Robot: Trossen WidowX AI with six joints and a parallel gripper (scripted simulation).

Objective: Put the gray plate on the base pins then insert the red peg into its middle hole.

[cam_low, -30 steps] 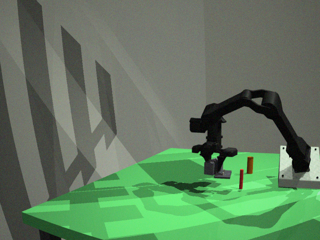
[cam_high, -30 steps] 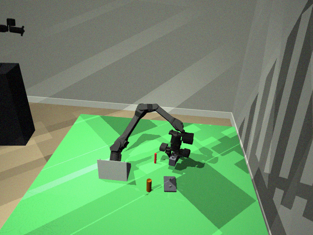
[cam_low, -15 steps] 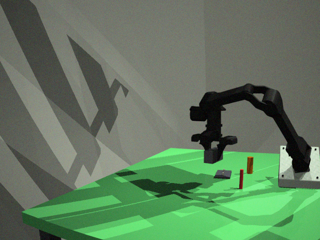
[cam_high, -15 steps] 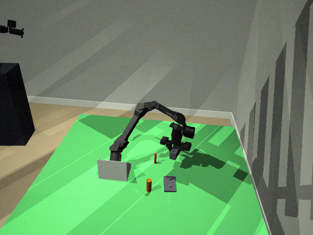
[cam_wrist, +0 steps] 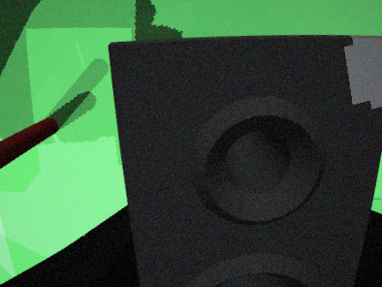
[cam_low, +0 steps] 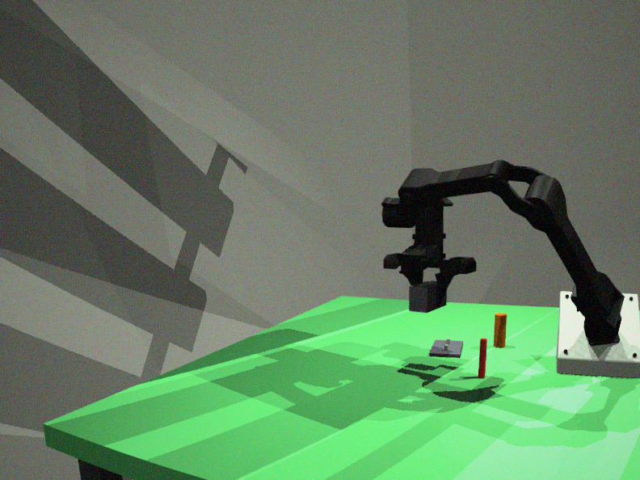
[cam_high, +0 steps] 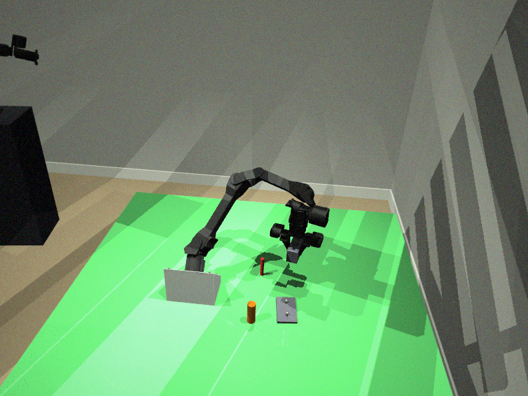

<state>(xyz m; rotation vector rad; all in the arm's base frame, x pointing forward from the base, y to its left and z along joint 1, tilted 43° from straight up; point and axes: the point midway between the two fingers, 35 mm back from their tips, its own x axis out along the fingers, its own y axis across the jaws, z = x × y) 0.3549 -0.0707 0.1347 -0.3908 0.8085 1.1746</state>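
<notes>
My gripper (cam_high: 293,248) (cam_low: 427,284) is shut on the gray plate (cam_high: 292,255) (cam_low: 424,297) (cam_wrist: 160,97) and holds it well above the table. In the wrist view the plate fills the middle, with one round hole in full view and part of another at the bottom edge. The gray base (cam_high: 281,317) (cam_low: 437,351) lies flat on the table with two short pale pins pointing up and nothing on them. The red peg (cam_high: 262,267) (cam_low: 482,359) (cam_wrist: 29,138) stands upright on the table, apart from the base. The fingertips are hard to make out against the dark plate.
An orange cylinder (cam_high: 251,313) (cam_low: 499,330) stands upright beside the base, on the side toward the arm's mount. The arm's pale mounting block (cam_high: 191,287) (cam_low: 570,325) stands on the green table (cam_high: 332,362) (cam_low: 309,361). Striped shadows fall across the table and walls.
</notes>
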